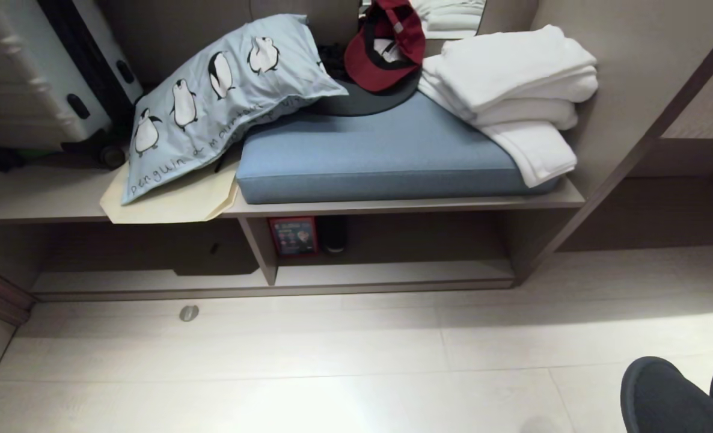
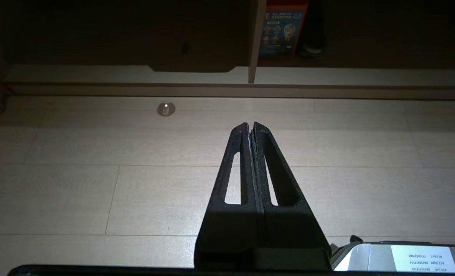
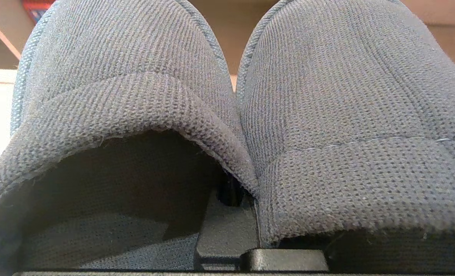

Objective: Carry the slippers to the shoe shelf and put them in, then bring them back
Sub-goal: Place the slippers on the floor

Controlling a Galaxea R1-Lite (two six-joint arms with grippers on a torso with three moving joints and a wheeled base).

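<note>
Slippers [image 3: 227,115] side by side – toes toward shoe shelf [image 1: 386,273], right pincer [image 3: 231,214] clamped on them

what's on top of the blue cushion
White folded towels, a red cap on a dark round pad, and the penguin pillow's corner. The cushion beneath them is partly hidden.

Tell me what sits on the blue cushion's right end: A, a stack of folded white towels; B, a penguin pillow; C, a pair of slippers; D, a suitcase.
A: the white towels are piled on the right end of the blue cushion, while the penguin pillow leans at its left end and the slippers are low at the head view's right corner.
</note>
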